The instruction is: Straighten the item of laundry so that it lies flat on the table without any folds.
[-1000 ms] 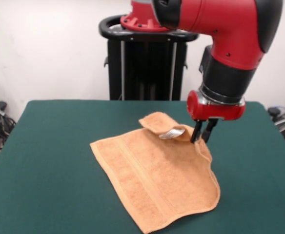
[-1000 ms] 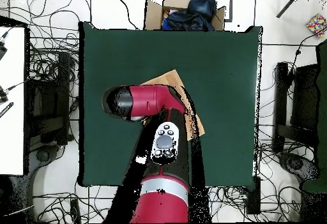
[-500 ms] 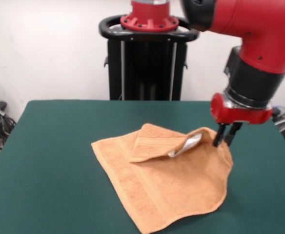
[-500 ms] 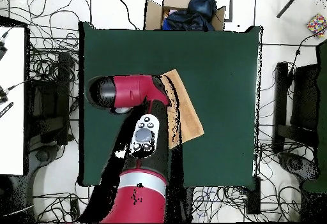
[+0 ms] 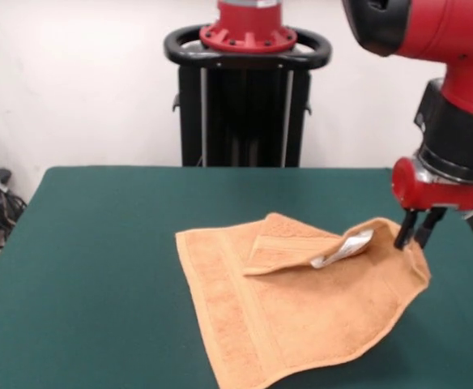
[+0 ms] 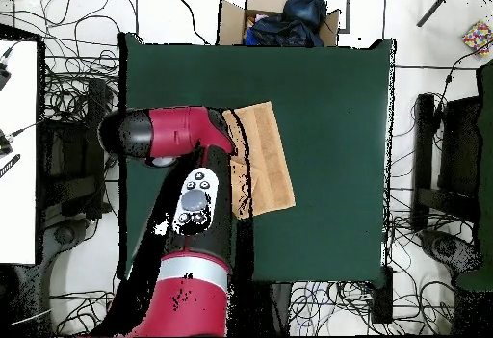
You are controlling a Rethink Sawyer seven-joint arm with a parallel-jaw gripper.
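Orange-tan cloth on dark green, under a red and black arm

The washcloth [image 5: 301, 312] is orange-tan terry with woven border bands and a white tag [image 5: 343, 249]; the table [image 5: 91, 267] is plain dark green; the gripper [image 5: 415, 231] is black.

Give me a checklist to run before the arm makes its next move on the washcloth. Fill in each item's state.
1. End effector shut on a corner of the washcloth: ok.
2. Washcloth flat, no folds: not ok; a flap at the far edge lies doubled over, with the white tag showing beneath it.
3. Held corner lifted off the table: ok; the near part rests on it.
4. Whole washcloth on the table: ok.
5. Room beyond the end effector before the table edge: ok, though it is close to the picture's right side.
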